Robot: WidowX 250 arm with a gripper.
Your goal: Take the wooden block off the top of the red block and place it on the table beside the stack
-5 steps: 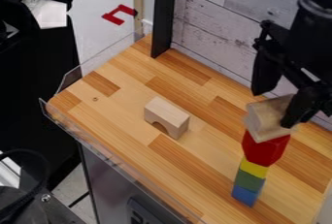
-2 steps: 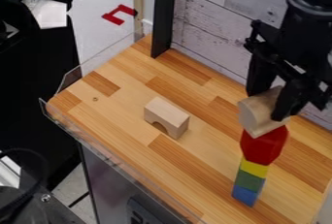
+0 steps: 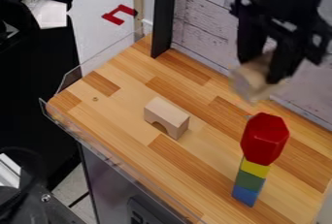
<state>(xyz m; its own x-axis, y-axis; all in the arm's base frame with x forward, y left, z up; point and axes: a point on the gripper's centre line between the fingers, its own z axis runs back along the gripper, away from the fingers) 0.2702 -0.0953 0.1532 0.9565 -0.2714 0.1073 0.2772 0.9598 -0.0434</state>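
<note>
Nearest, a clear, smooth rail (image 3: pixel 107 149) along the long near edge of the bench (image 3: pixel 120 104). Bench top: pale and darker wood strips, straight grain, one small round mark toward the left corner.

Inward from that edge, at the right of the view, a stack, bottom to top: blue block (image 3: pixel 245 195), green block (image 3: pixel 249 180), yellow block (image 3: pixel 255 168), all flat-sided; on them a red block (image 3: pixel 264 138), wider, many-faced, with a slight sheen on its top.

Left of the stack, mid-bench between near and far edges: arch block (image 3: pixel 170 115), bare pale wood, crisp corners, a rounded cut-out low on its near side.

Above and beyond the red block, seen against the far edge: the gripper (image 3: pixel 262 69), black, its fingers parted by a block's width and clamped on a plain block (image 3: pixel 250 82) of pale wood. That block is in the air, apart from the red block; its full shape I cannot tell.

Farthest, a dark upright post (image 3: pixel 163 17) by the far corner, and a wall (image 3: pixel 207 29) of whitish, streaked boards behind the far edge.
</note>
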